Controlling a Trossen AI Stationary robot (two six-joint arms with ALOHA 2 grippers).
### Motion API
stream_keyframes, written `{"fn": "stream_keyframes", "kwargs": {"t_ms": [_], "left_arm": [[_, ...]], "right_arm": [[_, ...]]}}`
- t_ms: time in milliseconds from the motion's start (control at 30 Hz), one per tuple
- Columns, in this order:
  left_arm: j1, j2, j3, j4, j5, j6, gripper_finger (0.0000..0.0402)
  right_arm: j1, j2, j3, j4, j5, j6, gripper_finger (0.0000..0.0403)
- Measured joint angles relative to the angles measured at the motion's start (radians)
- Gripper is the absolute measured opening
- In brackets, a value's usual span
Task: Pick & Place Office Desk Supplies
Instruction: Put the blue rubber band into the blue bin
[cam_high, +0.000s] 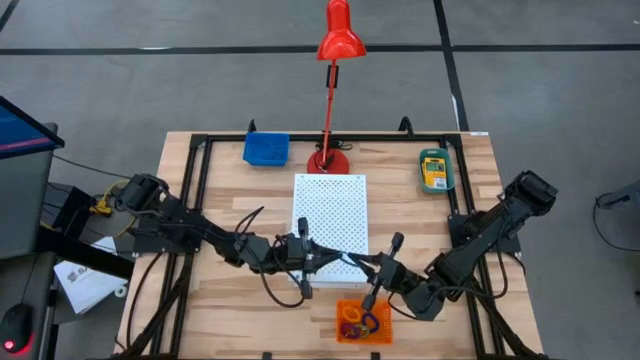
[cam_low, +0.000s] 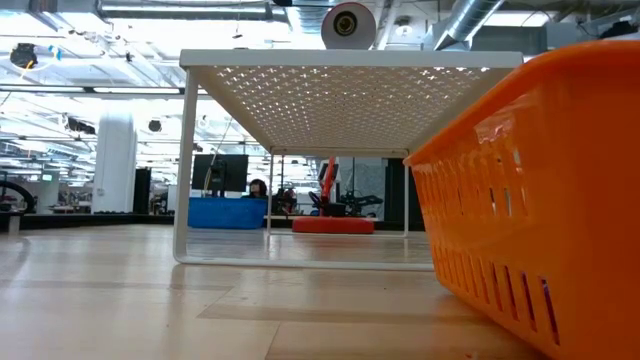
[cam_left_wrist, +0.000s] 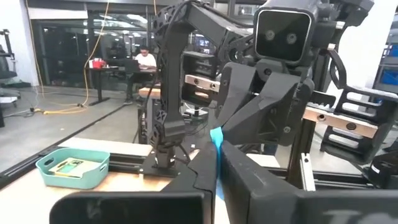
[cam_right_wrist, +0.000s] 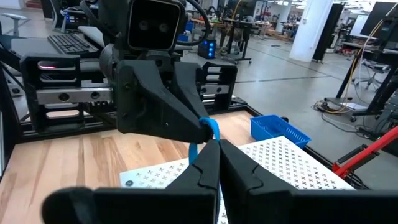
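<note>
Nearest, at six o'clock, the orange slotted plastic tray (cam_high: 364, 322) holds coloured loops. Above the white perforated board (cam_high: 331, 213), both grippers' fingers pinch one thin blue loop (cam_right_wrist: 212, 129). Teal tray (cam_high: 435, 169) with crayon box at two o'clock; blue tray (cam_high: 266, 149) at eleven.

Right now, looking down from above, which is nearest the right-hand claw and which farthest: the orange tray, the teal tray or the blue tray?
Measured from the right gripper, over the white board's near right corner:
1. Orange tray, at the front edge just below it.
2. Teal tray, back right.
3. Blue tray, back left, beside the red lamp, only slightly farther than the teal, so nearly a tie.
</note>
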Motion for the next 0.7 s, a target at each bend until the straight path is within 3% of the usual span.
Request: {"fn": "stream_keyframes", "kwargs": {"t_ms": [133,467,600,700], "left_arm": [[-0.004,0.000,0.000,-0.003,-0.043,0.018,0.0002],[-0.028,-0.019,0.000,-0.063,-0.460,0.223,0.0001],[0.012,-0.133,-0.001,-0.309,-0.634,0.241,0.0001],[0.084,-0.276,-0.001,-0.586,-0.658,0.111,0.0001]], "right_arm": [[0.010,0.000,0.000,0.001,0.002,0.000,0.0011],[0.094,-0.005,0.000,0.008,0.202,-0.075,0.0077],[0.129,-0.019,0.000,-0.003,0.291,-0.082,0.0087],[0.162,-0.040,0.000,-0.022,0.338,-0.081,0.0089]]}}
